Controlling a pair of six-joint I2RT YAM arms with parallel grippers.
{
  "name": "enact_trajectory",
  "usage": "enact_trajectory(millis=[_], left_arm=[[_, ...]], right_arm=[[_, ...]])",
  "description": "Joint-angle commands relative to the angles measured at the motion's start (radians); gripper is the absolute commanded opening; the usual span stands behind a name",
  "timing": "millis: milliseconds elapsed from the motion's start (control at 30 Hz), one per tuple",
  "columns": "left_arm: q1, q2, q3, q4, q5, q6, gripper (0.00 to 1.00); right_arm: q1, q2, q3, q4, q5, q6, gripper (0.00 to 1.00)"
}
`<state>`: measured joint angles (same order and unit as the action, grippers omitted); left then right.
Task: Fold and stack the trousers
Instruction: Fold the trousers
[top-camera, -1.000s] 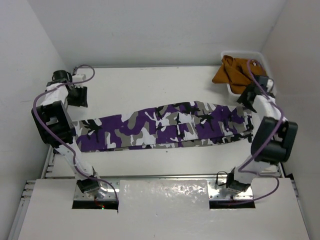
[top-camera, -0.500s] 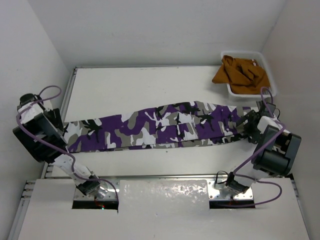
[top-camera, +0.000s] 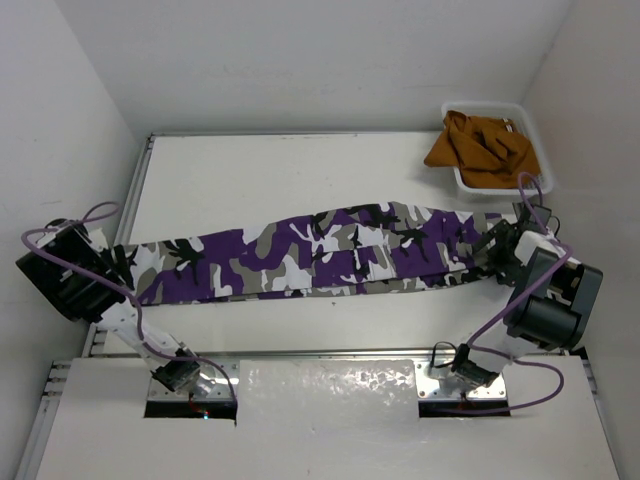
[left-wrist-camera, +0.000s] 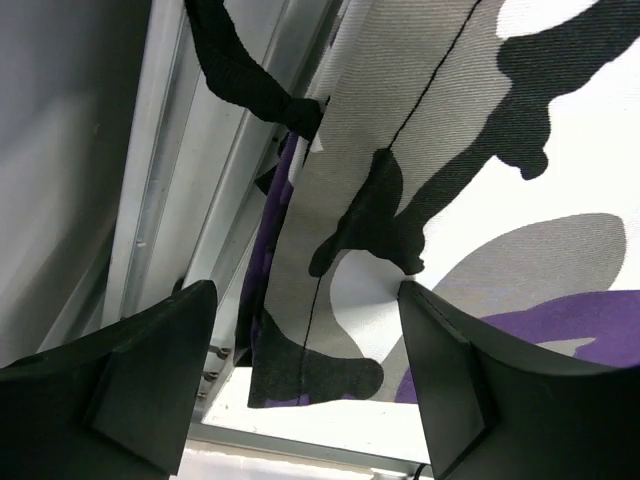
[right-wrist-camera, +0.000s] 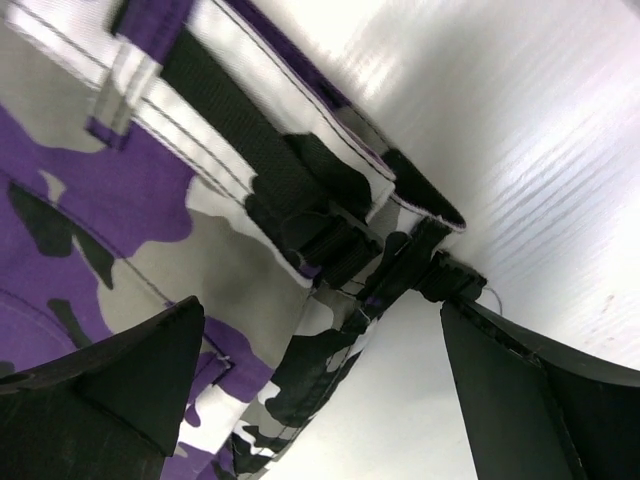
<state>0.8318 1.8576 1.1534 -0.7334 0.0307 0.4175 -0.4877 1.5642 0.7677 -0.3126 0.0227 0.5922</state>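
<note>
The camouflage trousers (top-camera: 320, 250) lie stretched out flat across the table, leg hems at the left, waistband at the right. My left gripper (top-camera: 112, 262) is open, low over the leg hem corner (left-wrist-camera: 330, 370), with one finger (left-wrist-camera: 150, 370) on each side of it. My right gripper (top-camera: 497, 250) is open, low over the waistband corner (right-wrist-camera: 340, 250) with its black strap and buckle; its fingers (right-wrist-camera: 110, 380) straddle the cloth edge. Neither holds the cloth.
A white tray (top-camera: 532, 130) at the back right holds a plain orange-brown garment (top-camera: 478, 145). A metal rail (left-wrist-camera: 180, 190) runs along the table's left edge beside the hem. White walls close in left and right.
Both arms have moved lower and toward the front at the two ends of the trousers. In the last half second the left gripper dropped lower over the hem; the right barely moved.
</note>
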Motion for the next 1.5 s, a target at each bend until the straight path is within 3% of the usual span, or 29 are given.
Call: enact_trajectory(millis=[0, 33, 133, 167, 200, 267, 533, 600, 833, 1000, 1133, 1300, 1467], left_arm=[[0.006, 0.098, -0.041, 0.068, 0.007, 0.017, 0.72], [0.006, 0.107, -0.041, 0.048, 0.017, 0.020, 0.70], [0.006, 0.118, -0.041, -0.010, 0.067, 0.041, 0.43], [0.006, 0.115, -0.035, -0.024, 0.081, 0.055, 0.21], [0.006, 0.098, -0.031, -0.035, 0.099, 0.063, 0.10], [0.006, 0.075, -0.005, -0.057, 0.116, 0.081, 0.00], [-0.025, -0.067, 0.262, -0.147, 0.271, 0.112, 0.00], [-0.077, -0.099, 0.330, -0.194, 0.332, 0.122, 0.00], [-0.350, -0.185, 0.586, -0.310, 0.603, 0.106, 0.00], [-0.505, -0.225, 0.580, -0.264, 0.733, -0.014, 0.00], [-0.702, -0.227, 0.574, -0.222, 0.825, -0.062, 0.00], [-0.939, -0.198, 0.524, -0.150, 0.764, -0.074, 0.00], [-1.094, -0.153, 0.431, -0.091, 0.691, -0.085, 0.00]], right_arm=[[0.003, -0.059, 0.054, 0.010, 0.008, -0.063, 0.95], [0.004, -0.067, 0.056, 0.007, 0.010, -0.068, 0.95], [0.003, -0.096, 0.061, 0.004, 0.010, -0.069, 0.94], [0.003, -0.102, 0.067, 0.004, 0.010, -0.071, 0.94], [0.008, -0.107, 0.070, 0.004, 0.010, -0.075, 0.94], [0.017, -0.118, 0.090, -0.006, 0.016, -0.097, 0.93], [0.176, -0.144, 0.146, -0.014, 0.101, -0.242, 0.91], [0.248, -0.129, 0.160, -0.008, 0.092, -0.265, 0.92], [0.299, -0.095, 0.150, 0.021, 0.028, -0.212, 0.91], [0.339, -0.118, 0.102, 0.049, 0.004, -0.201, 0.91], [0.359, -0.116, 0.067, 0.082, -0.017, -0.177, 0.91], [0.373, -0.135, 0.039, 0.109, -0.018, -0.157, 0.91], [0.403, -0.159, 0.033, 0.107, -0.010, -0.158, 0.91]])
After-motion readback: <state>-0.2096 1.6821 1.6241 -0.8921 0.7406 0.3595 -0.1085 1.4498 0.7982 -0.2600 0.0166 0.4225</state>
